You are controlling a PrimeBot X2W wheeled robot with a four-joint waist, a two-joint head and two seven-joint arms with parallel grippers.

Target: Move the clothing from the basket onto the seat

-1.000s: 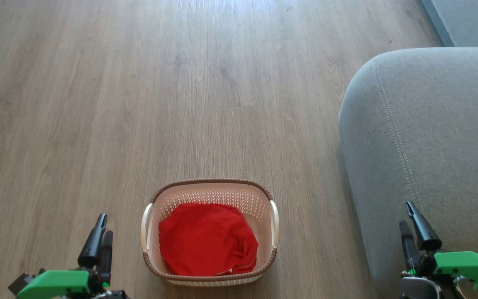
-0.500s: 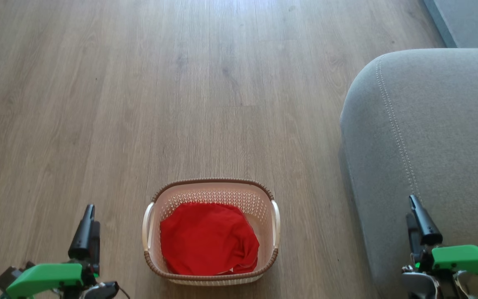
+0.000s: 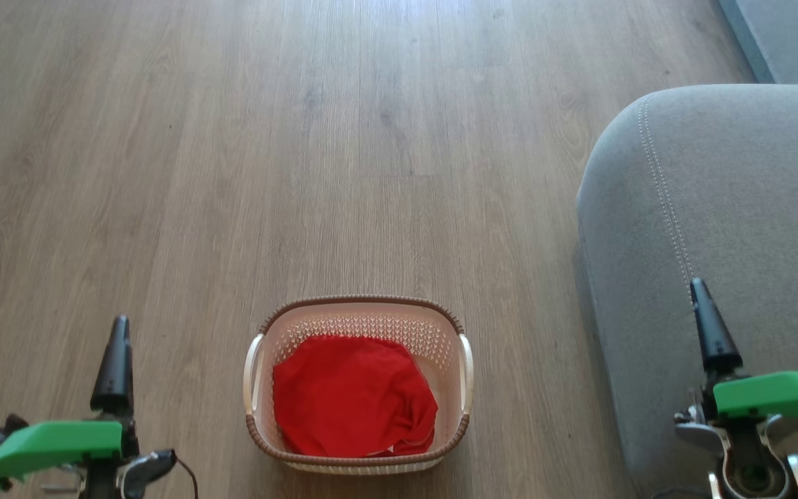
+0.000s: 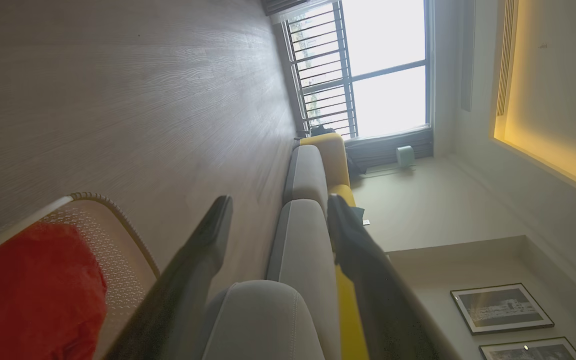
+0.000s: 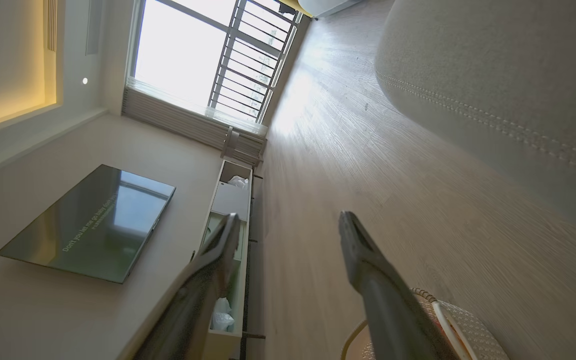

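Note:
The cream basket (image 3: 361,301) with its brown braided rim stands on the wood floor at the bottom centre of the head view. Crumpled red clothing (image 3: 354,395) covers most of its inside. The grey seat (image 3: 731,229) with a pale double seam bulks at the right. My left gripper (image 3: 119,333) hovers left of the basket, open and empty. My right gripper (image 3: 700,294) is above the seat's near edge, also open and empty. The left wrist view shows the left gripper (image 4: 279,201), the basket (image 4: 118,220), the clothing (image 4: 33,285) and the seat (image 4: 268,320). In the right wrist view are the right gripper (image 5: 290,219), the seat (image 5: 493,75) and the basket (image 5: 460,320).
Bare wood floor (image 3: 302,173) stretches ahead and to the left of the basket. A second grey cushion (image 3: 794,34) lies at the far right. Across the room are a wall television (image 5: 88,220), a low cabinet (image 5: 230,200) and a barred window (image 5: 218,55).
Both grippers have risen higher in the head view; the left one also slid left. The head view has shifted slightly. Basket and clothing have not moved.

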